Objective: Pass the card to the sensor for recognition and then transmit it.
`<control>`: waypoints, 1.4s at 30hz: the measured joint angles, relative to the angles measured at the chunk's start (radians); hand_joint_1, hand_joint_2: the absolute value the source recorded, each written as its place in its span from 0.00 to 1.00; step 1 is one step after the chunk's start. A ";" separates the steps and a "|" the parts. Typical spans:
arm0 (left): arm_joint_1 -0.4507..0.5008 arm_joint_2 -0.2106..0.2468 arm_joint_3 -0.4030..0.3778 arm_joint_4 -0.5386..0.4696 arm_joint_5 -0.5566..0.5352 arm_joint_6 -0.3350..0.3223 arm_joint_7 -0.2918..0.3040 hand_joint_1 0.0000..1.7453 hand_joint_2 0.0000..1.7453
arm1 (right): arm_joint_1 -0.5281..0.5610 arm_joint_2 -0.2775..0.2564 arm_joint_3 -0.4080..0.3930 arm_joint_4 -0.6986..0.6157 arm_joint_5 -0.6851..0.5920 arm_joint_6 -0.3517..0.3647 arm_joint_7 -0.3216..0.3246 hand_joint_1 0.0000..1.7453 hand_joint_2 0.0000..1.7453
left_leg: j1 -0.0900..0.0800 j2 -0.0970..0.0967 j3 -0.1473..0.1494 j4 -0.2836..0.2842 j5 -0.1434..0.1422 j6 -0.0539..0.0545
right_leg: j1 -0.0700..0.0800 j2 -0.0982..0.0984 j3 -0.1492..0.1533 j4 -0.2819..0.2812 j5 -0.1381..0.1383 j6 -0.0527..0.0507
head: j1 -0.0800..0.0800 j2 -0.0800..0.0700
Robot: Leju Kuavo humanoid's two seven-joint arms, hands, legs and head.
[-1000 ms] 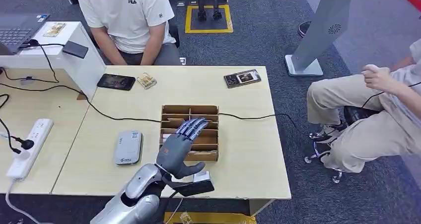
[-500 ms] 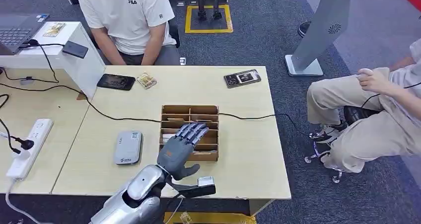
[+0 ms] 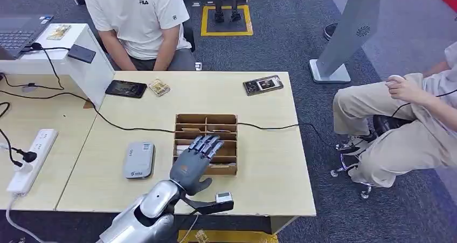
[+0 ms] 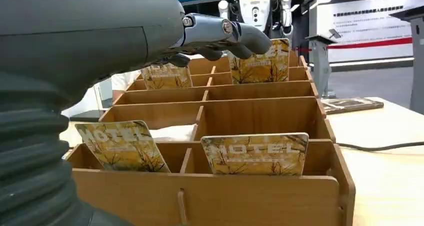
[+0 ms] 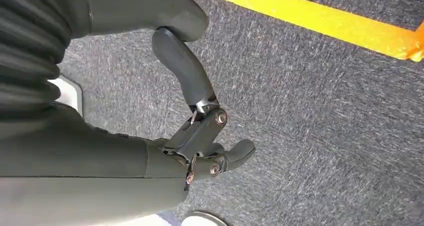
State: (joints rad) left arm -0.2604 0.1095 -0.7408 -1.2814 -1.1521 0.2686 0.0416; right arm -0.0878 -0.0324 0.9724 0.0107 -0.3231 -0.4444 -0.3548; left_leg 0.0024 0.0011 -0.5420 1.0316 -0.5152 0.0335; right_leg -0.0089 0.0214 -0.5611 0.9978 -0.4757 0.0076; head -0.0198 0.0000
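Note:
A wooden card box (image 3: pixel 207 118) with several compartments stands mid-table. My left hand (image 3: pixel 193 161) hovers over its near half, fingers spread and holding nothing. In the left wrist view its fingers (image 4: pixel 225 32) reach over the box (image 4: pixel 250 201) toward a far upright hotel card (image 4: pixel 260 63). Two more cards (image 4: pixel 256 153) lean in the nearest row. The grey card sensor (image 3: pixel 139 159) lies flat on the table, left of the box. My right hand (image 5: pixel 205 136) hangs over the grey carpet with loosely bent fingers and nothing in it.
A black cable (image 3: pixel 280 127) crosses the table behind the box. A phone (image 3: pixel 126 88), a loose card (image 3: pixel 159 87) and a dark device (image 3: pixel 263 84) lie at the far edge. A power strip (image 3: pixel 33 159) sits left. One person sits opposite, another at the right.
My left hand has come down a little over the near side of the box. The seated person on the right shifted a hand.

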 joint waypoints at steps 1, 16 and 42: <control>0.000 0.000 0.000 0.002 0.000 0.000 0.000 0.00 1.00 | 0.000 0.000 0.001 0.000 0.000 0.000 0.002 0.00 1.00 | 0.000 0.000 0.000 0.000 0.000 0.000 | 0.000 0.000 0.000 0.000 0.000 0.000 | 0.000 0.000; 0.001 0.000 0.000 0.009 0.010 0.006 -0.037 0.17 1.00 | 0.000 -0.007 0.019 0.000 0.000 0.000 0.007 0.00 1.00 | 0.000 0.000 0.000 0.000 0.000 0.000 | 0.000 0.000 0.000 0.000 0.000 0.000 | 0.000 0.000; -0.011 -0.007 -0.032 0.020 0.045 -0.029 -0.079 1.00 1.00 | 0.000 -0.010 0.030 0.000 0.000 -0.003 0.010 0.00 1.00 | 0.000 0.000 0.000 0.000 0.000 0.000 | 0.000 0.000 0.000 0.000 0.000 0.000 | 0.000 0.000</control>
State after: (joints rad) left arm -0.2714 0.1022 -0.7725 -1.2612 -1.1074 0.2392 -0.0370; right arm -0.0881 -0.0420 1.0021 0.0107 -0.3231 -0.4479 -0.3449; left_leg 0.0024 0.0009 -0.5420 1.0316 -0.5152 0.0335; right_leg -0.0090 0.0212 -0.5608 0.9978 -0.4757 0.0076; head -0.0198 0.0000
